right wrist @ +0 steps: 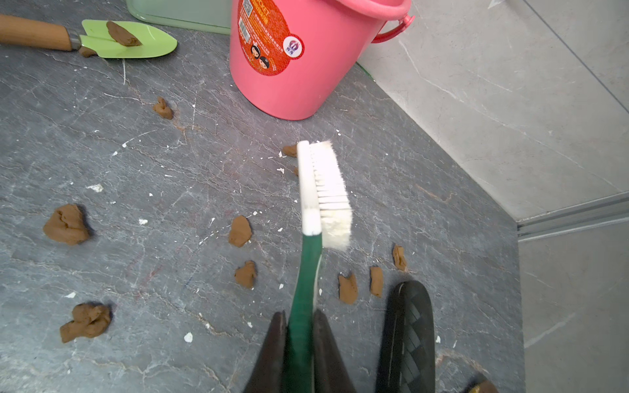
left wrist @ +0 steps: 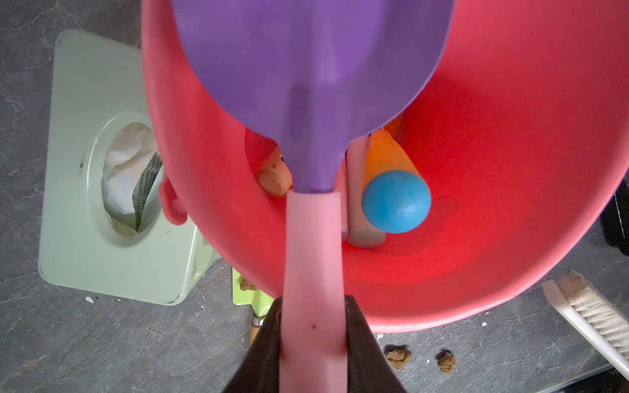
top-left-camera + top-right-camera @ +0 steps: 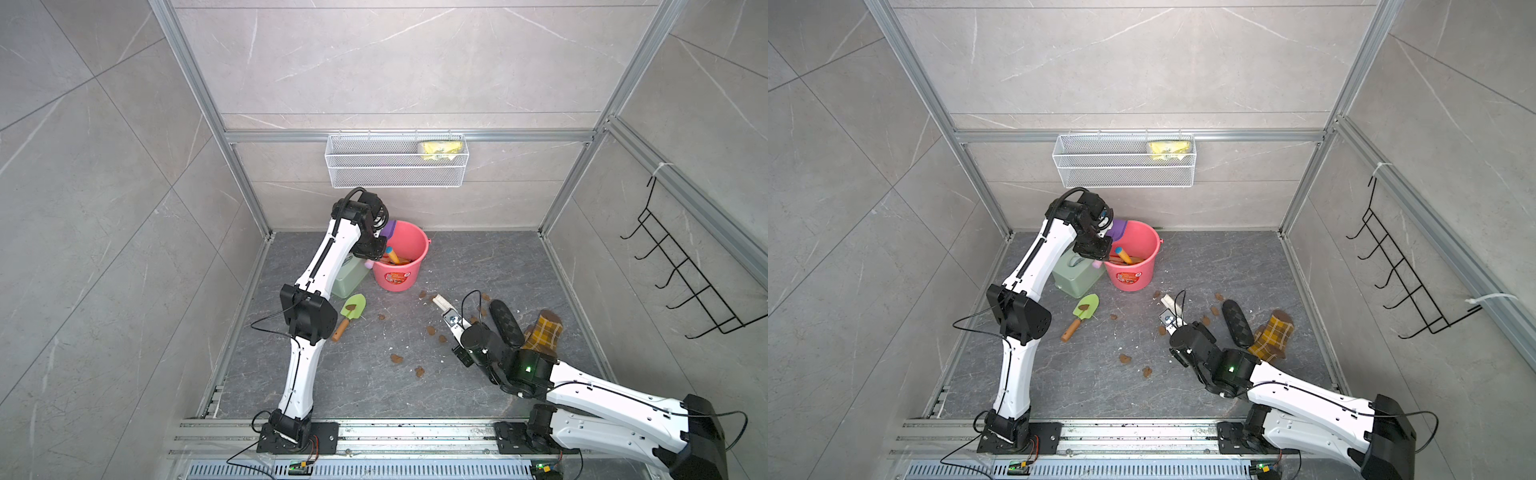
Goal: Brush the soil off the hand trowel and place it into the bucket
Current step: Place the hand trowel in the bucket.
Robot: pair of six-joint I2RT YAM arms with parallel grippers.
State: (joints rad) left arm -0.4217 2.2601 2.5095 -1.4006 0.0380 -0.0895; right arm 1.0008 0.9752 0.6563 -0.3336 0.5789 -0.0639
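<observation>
The left gripper, clamped on the pink handle of the purple trowel, holds it over the bucket, so placing is in hand and the next move likely calls for lowering and letting go, while the right gripper grips the brush.
</observation>
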